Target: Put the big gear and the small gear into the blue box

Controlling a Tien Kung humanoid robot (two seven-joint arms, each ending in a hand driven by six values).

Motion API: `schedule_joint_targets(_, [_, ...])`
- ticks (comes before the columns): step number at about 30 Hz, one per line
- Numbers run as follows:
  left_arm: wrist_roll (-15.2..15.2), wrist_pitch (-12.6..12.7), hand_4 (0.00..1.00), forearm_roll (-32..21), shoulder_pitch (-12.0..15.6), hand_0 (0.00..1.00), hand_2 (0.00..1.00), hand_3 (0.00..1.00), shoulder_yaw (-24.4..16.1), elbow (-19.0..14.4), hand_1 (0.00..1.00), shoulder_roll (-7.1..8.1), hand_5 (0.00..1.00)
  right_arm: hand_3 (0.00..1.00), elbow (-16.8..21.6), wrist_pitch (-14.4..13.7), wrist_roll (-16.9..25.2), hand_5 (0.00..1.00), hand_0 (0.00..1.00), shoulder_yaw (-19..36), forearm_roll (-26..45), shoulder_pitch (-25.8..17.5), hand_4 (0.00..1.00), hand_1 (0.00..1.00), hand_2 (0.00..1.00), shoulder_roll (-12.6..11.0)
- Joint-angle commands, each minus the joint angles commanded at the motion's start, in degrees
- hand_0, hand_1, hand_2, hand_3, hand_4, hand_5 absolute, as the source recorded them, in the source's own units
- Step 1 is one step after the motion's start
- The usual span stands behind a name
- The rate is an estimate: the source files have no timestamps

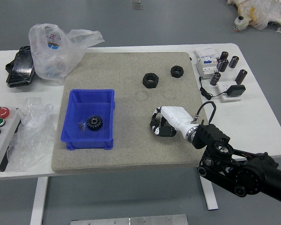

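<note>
The robot's right arm (220, 154) reaches in from the near right corner, low over the beige mat (126, 152). The blue box (88, 143) lies to the left with its open side up, presumably so that parts can be lowered straight in and kept from rolling. Inside, near its front wall, lies a black toothed gear (94, 123), which I take for the big one; a tiny greyish item (82, 125) beside it is too faint to name.

Across from the box, well apart from its right wall, the right hand (173, 118) is drawn in narrow, fingers curled toward the palm. The small black gear shows in its grasp, though the curl partly hides it. Such a tight wrap would suit a little part that might slip, and the next move would be a carry leftward over the rim.

Farther back, two black hex nuts (150, 86) lie flat on the mat, out of the direct path between hand and box.
</note>
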Motion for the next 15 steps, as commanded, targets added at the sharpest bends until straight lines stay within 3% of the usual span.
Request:
schedule_joint_targets(6, [0.38, 0.01, 0.638, 0.56, 0.12, 0.637, 0.614, 0.702, -0.47, -0.08, 0.642, 0.02, 0.272, 0.378, 0.91, -1.26, 0.67, 0.002, 0.307, -1.44, -0.05, 4.62, 0.093, 0.474, 0.293, 0.93])
schedule_joint_targets(15, [1.07, -0.13, 0.639, 1.84, 0.05, 0.638, 0.613, 0.697, -1.27, -0.2, 0.642, 0.24, 0.273, 0.392, 0.91, -1.41, 0.96, 0.006, 0.311, -9.11, -0.45, 14.9, 0.106, 0.474, 0.293, 7.71])
